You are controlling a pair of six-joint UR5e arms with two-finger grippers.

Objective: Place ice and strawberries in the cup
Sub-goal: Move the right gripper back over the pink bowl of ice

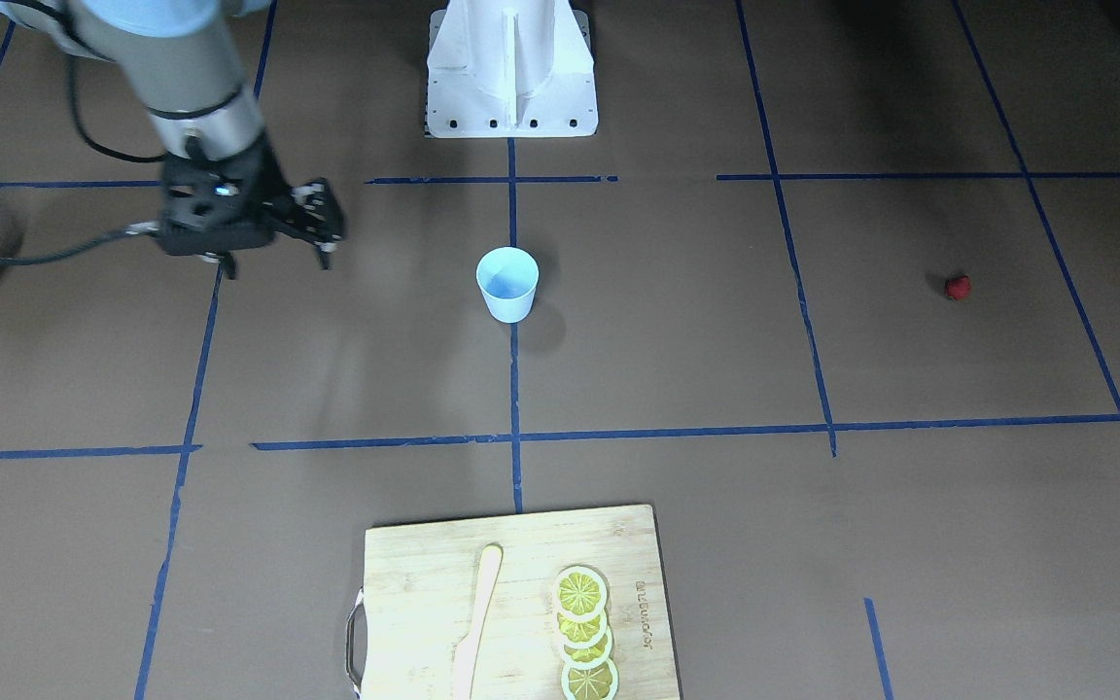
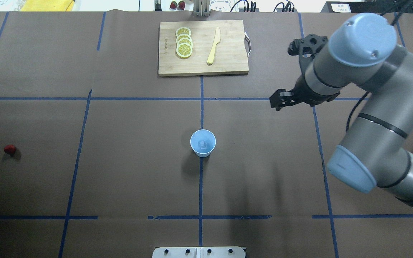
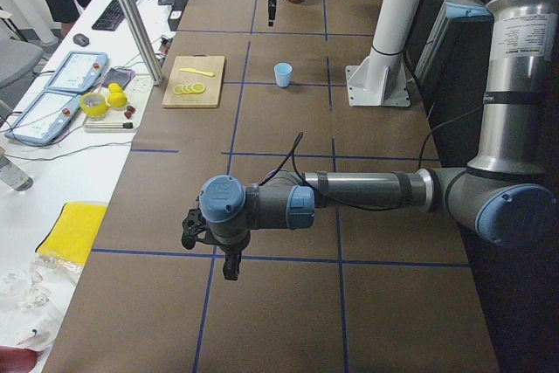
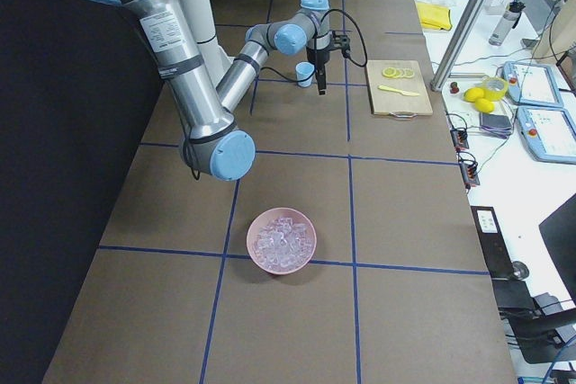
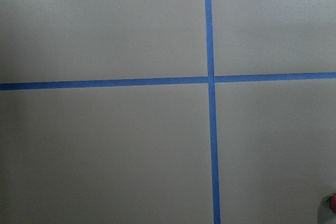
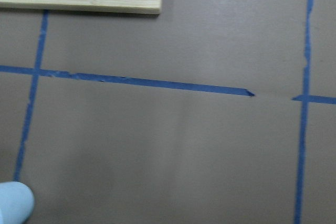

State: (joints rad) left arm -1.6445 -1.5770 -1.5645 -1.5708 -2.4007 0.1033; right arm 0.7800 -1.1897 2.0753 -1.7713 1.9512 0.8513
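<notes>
The pale blue cup (image 2: pixel 203 142) stands upright at the table's middle, also in the front view (image 1: pixel 507 282). One clear ice cube (image 2: pixel 203 144) lies in it. The red strawberry (image 2: pixel 10 149) lies alone far on the left side, and its edge shows in the left wrist view (image 5: pixel 332 202). My right gripper (image 1: pixel 278 261) hangs above the table to the right of the cup, fingers apart and empty. My left gripper (image 3: pixel 230 270) shows only in the exterior left view, low over the table's left end. I cannot tell whether it is open or shut.
A pink bowl (image 4: pixel 282 240) full of ice cubes stands on the right side, behind my right arm. A wooden cutting board (image 2: pixel 228 64) at the far edge holds lemon slices (image 2: pixel 184 42) and a pale knife (image 2: pixel 214 46). The robot's base (image 1: pixel 511 73) stands at the near edge.
</notes>
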